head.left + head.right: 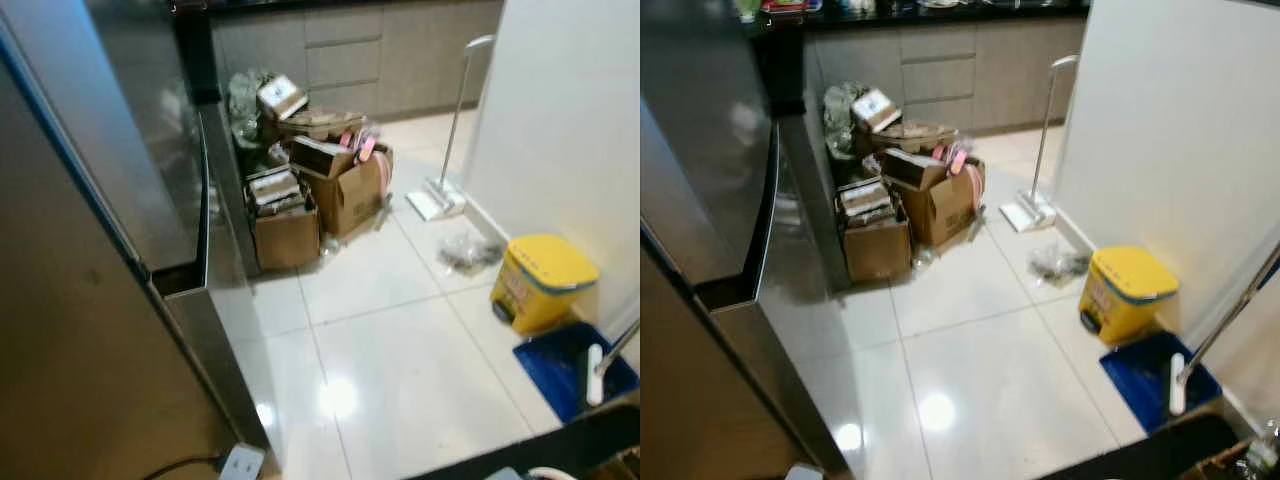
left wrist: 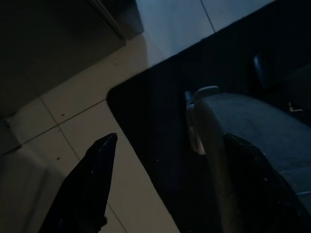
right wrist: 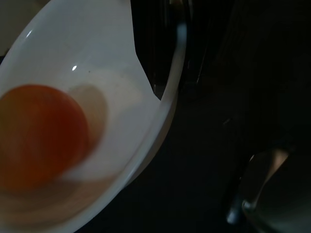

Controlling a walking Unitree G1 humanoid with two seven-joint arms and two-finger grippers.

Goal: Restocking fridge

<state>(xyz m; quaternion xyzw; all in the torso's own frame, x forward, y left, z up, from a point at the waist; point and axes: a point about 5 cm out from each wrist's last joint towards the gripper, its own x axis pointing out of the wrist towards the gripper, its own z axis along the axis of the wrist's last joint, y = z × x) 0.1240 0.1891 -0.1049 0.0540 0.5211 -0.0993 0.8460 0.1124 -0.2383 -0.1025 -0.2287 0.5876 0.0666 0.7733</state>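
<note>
Facing the shut fridge [image 1: 120, 200] with stock waiting
My right gripper holds the rim of a white bowl [image 3: 121, 97] holding an orange fruit [image 3: 41, 136]; left gripper [image 2: 160, 189] jaws gape empty

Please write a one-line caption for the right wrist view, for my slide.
Right wrist view: a round orange fruit lies inside a white bowl, against dark surroundings.

The tall brushed-metal fridge door [image 1: 110, 150] is showing a dull sheen, the glossy white floor tiles [image 1: 400, 370] are reflecting the ceiling light, the brown boxes [image 1: 300, 215] are looking like matt cardboard, the yellow bin [image 1: 540, 280] like smooth plastic, and the smooth white bowl [image 3: 112, 97] is gleaming around a matt orange fruit [image 3: 41, 136].
</note>
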